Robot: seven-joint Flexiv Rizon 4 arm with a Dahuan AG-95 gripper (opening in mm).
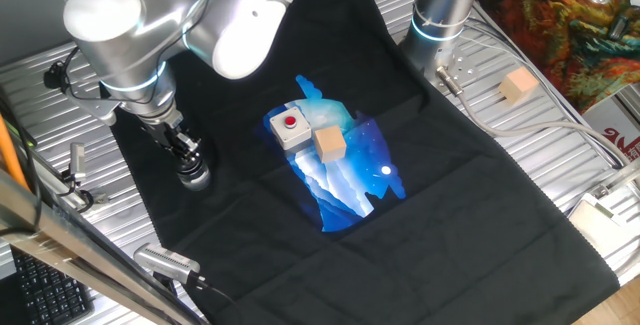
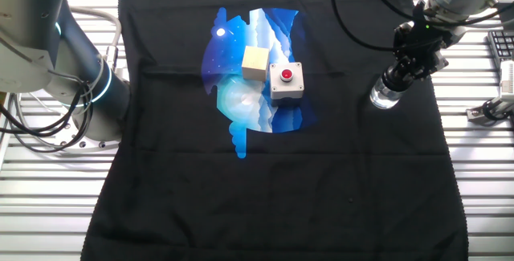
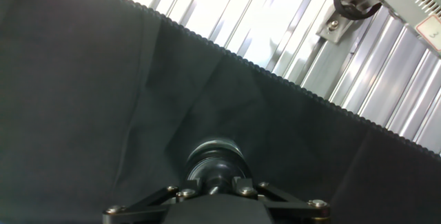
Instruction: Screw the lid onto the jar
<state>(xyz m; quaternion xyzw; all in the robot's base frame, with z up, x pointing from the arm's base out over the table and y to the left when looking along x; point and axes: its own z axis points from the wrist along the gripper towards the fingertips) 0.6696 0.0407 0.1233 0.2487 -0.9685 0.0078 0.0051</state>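
Observation:
The jar (image 1: 197, 178) is a small clear glass cylinder standing upright on the black cloth near its left edge; in the other fixed view the jar (image 2: 384, 96) is at the right. My gripper (image 1: 188, 158) comes down on it from above, its fingers closed around the black lid (image 3: 219, 171), which sits on the jar's mouth. In the hand view the gripper (image 3: 216, 177) fills the bottom edge, and the round jar (image 3: 215, 149) shows just beyond the lid. In the other fixed view the gripper (image 2: 397, 79) leans in from the upper right. The lid's thread is hidden.
A grey box with a red button (image 1: 290, 127) and a tan wooden cube (image 1: 329, 144) sit mid-cloth on a blue print. A second cube (image 1: 518, 86) lies on the ribbed metal table. Another arm's base (image 1: 440, 10) stands at the back. The cloth edge (image 3: 289, 83) runs close by.

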